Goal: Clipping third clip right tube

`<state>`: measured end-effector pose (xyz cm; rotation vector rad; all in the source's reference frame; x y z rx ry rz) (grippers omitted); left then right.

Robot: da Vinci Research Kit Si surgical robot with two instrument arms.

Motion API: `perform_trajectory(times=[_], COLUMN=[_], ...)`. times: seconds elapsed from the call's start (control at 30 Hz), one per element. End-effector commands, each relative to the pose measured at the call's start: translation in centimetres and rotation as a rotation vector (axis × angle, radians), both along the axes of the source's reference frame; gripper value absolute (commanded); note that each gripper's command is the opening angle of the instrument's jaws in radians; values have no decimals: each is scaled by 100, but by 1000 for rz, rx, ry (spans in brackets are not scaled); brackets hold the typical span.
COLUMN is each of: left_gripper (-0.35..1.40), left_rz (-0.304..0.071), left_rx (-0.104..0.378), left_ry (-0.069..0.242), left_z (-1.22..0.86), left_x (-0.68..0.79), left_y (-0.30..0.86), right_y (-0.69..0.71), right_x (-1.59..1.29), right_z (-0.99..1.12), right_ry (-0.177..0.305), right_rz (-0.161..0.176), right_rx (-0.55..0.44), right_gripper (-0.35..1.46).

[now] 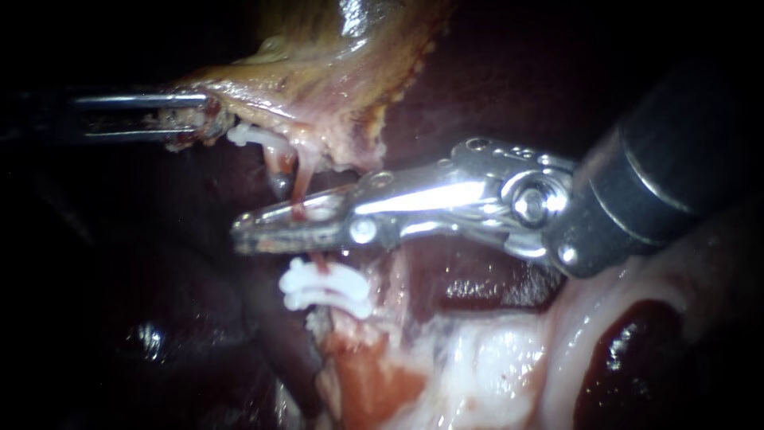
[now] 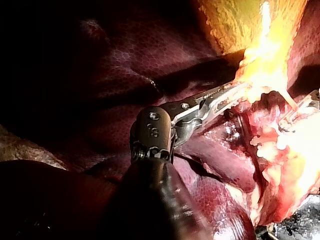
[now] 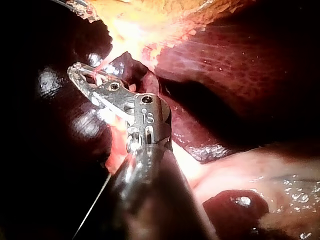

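Note:
A thin red tube, the right tube (image 1: 303, 179), hangs from the gallbladder's (image 1: 334, 72) pale lower edge, beside a greyer strand to its left. My right instrument (image 1: 248, 232) reaches in from the right, and its slim jaws lie close together across this tube, which runs between them. Two white clips (image 1: 326, 288) sit on the tube just below the jaws. Another white clip (image 1: 243, 135) shows higher up. My left instrument (image 1: 195, 119) is shut on the gallbladder's edge and holds it taut. The right wrist view shows the right instrument (image 3: 80, 75) with a white strip between its jaws.
Dark liver (image 1: 477, 119) lies behind and around the site. Pale, raw tissue (image 1: 477, 350) with a dark red pool (image 1: 629, 350) lies below the right instrument's shaft. In the left wrist view the left instrument (image 2: 235, 95) holds brightly lit yellow tissue.

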<state>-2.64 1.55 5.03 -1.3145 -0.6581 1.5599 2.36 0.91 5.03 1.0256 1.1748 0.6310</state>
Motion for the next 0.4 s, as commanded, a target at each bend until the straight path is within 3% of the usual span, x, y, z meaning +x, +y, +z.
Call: perform_trajectory(times=[0.03, 0.4], left_gripper=[-35, -35], left_rz=[-1, 0], left_rx=[0, 0], left_ry=[0, 0], left_z=[0, 0], left_x=[0, 0], left_y=[0, 0], right_y=[0, -1], right_x=[0, 2], right_z=[0, 6], right_ry=[1, -3], right_rz=[1, 0], right_rx=[-2, -6], right_gripper=[-35, -33])
